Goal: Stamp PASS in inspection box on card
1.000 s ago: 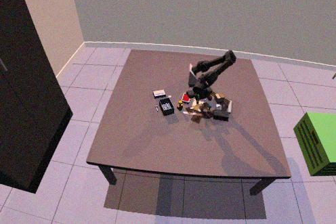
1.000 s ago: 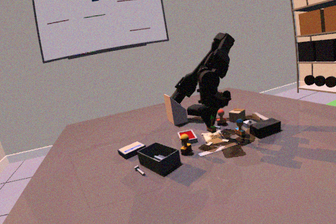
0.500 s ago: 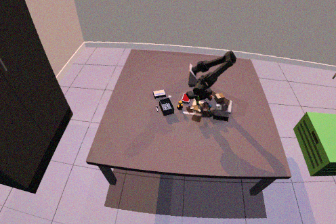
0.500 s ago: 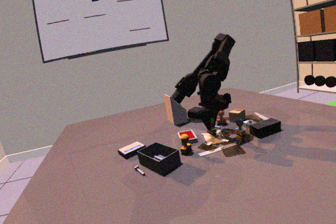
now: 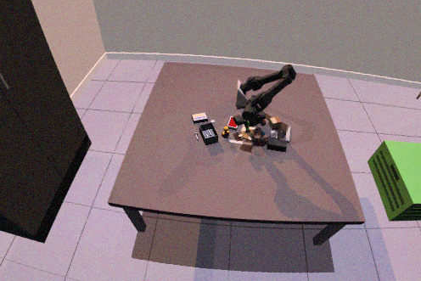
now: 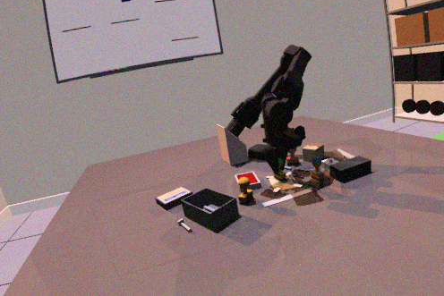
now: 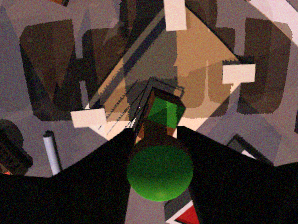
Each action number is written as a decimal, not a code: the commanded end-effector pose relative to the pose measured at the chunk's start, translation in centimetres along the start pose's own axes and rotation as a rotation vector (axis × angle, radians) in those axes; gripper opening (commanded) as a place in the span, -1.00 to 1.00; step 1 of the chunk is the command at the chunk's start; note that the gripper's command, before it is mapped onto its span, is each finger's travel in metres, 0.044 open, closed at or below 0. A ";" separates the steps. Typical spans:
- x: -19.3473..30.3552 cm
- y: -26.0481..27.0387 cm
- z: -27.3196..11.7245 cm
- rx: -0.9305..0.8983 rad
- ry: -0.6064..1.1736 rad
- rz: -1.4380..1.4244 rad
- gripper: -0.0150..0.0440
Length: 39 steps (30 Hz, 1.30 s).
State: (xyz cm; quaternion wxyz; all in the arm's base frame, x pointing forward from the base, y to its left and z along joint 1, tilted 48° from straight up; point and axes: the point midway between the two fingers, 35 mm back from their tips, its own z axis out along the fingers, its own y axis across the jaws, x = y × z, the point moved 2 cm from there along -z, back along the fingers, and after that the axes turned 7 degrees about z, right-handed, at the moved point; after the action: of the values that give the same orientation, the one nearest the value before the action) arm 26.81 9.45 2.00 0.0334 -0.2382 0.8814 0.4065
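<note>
Claw (image 6: 279,173) (image 7: 154,135) closed part-way on the green-handled stamp (image 6: 280,163) (image 7: 160,172), above the card (image 6: 282,183) (image 7: 200,55). Red pad (image 5: 232,122) (image 6: 247,178) (image 7: 189,215) near; table (image 5: 191,177) (image 6: 134,258) edges well apart.

I see blue print on the white-topped box (image 5: 199,117) (image 6: 174,197) | too small for me to read

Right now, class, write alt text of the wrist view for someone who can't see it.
A green, round-topped stamp is held in the black end effector over a tan card. White rectangular tabs lie at the card's corners, and part of a red pad shows at the bottom edge.
</note>
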 end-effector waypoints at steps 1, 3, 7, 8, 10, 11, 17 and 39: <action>0.0 0.0 0.1 -0.002 -0.003 0.004 -0.49; 0.0 0.0 0.1 -0.002 -0.003 0.007 -0.49; 0.0 0.0 0.2 -0.002 -0.003 0.007 -0.49; 0.0 0.0 0.2 -0.002 -0.003 0.007 -0.49; 0.0 0.0 0.2 -0.002 -0.003 0.007 -0.49; 0.0 0.0 0.3 -0.002 -0.003 0.007 -0.49; 0.0 0.0 0.4 -0.002 -0.003 0.007 -0.49; 0.0 0.0 0.5 -0.002 -0.003 0.007 -0.49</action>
State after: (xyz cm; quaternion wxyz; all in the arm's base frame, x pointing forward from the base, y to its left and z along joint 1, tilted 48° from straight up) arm 26.72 9.69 1.71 0.0316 -0.2334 0.8827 0.4066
